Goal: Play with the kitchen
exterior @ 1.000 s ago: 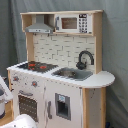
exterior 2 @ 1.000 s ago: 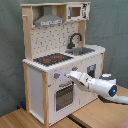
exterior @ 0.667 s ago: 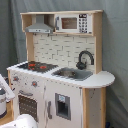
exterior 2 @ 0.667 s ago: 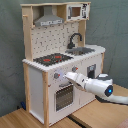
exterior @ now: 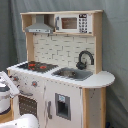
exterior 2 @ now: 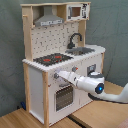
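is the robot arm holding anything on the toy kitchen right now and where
Cannot be told. The gripper sits at the kitchen front by the knobs, but any grasp is unclear.

A grey curtain [exterior: 112, 45] hangs in soft vertical folds across the whole backdrop in the first exterior view. In the second exterior view a flatter grey-green backdrop [exterior 2: 11, 60] fills the upper frame, and light wooden tabletops run along the bottom edge.
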Action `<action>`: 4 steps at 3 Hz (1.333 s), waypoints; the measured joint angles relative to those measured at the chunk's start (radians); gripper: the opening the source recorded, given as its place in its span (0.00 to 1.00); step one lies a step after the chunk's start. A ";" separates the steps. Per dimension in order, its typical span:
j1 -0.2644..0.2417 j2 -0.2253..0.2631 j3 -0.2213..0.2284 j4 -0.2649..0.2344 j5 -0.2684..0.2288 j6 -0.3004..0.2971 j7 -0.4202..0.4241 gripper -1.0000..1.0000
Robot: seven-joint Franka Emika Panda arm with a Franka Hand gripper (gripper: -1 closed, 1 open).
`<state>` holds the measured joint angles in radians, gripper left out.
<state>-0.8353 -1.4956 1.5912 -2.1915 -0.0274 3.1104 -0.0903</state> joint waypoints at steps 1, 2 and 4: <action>-0.065 0.000 -0.012 0.073 0.000 -0.001 -0.028 1.00; -0.091 0.000 -0.002 0.119 0.001 -0.028 0.008 1.00; -0.094 0.000 -0.002 0.119 0.000 -0.037 -0.115 0.00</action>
<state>-0.9297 -1.4956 1.5891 -2.0727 -0.0272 3.0737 -0.2051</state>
